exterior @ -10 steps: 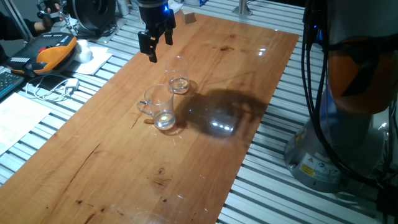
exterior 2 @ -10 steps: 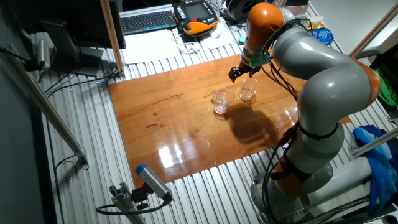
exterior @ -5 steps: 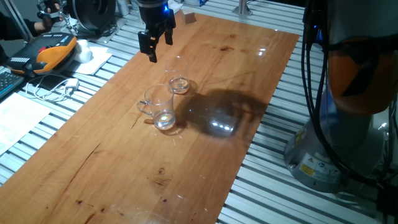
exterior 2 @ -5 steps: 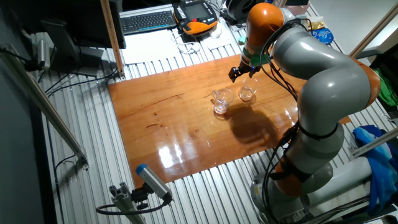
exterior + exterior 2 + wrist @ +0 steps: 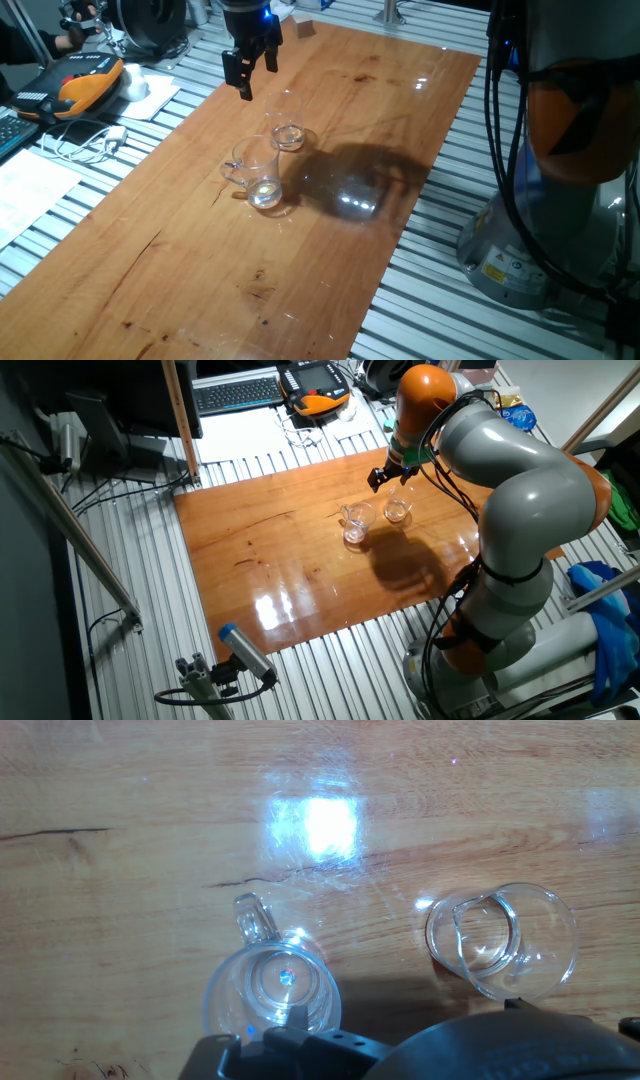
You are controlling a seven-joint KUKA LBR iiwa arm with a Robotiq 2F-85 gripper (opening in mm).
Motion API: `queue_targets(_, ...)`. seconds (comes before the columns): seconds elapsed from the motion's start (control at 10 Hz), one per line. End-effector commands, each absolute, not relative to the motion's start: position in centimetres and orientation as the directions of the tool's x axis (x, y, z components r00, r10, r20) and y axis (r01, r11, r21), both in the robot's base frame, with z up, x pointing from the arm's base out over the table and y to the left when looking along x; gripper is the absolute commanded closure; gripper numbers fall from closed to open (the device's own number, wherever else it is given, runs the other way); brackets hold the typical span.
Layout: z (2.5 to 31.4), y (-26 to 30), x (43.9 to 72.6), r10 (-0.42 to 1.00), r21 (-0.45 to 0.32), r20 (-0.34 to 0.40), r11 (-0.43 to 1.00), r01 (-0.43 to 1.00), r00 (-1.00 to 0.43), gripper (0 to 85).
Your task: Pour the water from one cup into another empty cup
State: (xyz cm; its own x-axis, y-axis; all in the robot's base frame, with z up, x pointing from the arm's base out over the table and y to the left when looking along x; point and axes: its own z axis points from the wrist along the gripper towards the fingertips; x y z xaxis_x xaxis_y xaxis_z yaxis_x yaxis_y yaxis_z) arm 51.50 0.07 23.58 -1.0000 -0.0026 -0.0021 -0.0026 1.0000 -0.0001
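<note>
The small glass tumbler stands upright on the wooden counter, below the tool and a little toward the arm's base from it, with clear air between the two. Whether any water sits in it cannot be told; the glass only shows pale glints. Just beside the tumbler, on the side nearer the counter's middle, stands the glass mug, also upright, its loop handle turned away from the tumbler. The two glasses are close but a narrow gap shows between them in the hand view.

The tool hangs above the counter near its far edge, fingers pointing down and spread apart, gripping nothing. In the hand view both glasses lie low in the picture, the mug to the left and the tumbler to the right, with the dark body of the tool partly covering the bottom edge.

Beyond the tool, off the counter on the slatted metal surface, lie an orange-and-black handheld controller and white papers. A dark keyboard sits further out.
</note>
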Motion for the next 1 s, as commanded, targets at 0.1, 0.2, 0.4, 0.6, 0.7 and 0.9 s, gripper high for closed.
queue_targets(0.1, 23.59, 0.07, 51.49, -0.173, 0.049, 0.197, 0.985, -0.167, -0.965, 85.0)
queue_targets(0.2, 23.59, 0.07, 51.50, -0.175, 0.049, 0.197, 0.985, -0.168, -0.965, 85.0)
queue_targets(0.4, 23.59, 0.07, 51.50, -0.175, 0.049, 0.197, 0.985, -0.168, -0.965, 85.0)
queue_targets(0.6, 23.59, 0.06, 51.50, -0.173, 0.049, 0.197, 0.985, -0.167, -0.965, 85.0)
queue_targets(0.7, 23.59, 0.06, 51.50, -0.172, 0.049, 0.197, 0.985, -0.165, -0.965, 85.0)
queue_targets(0.9, 23.59, 0.06, 51.49, -0.179, 0.050, 0.196, 0.984, -0.172, -0.964, 85.0)
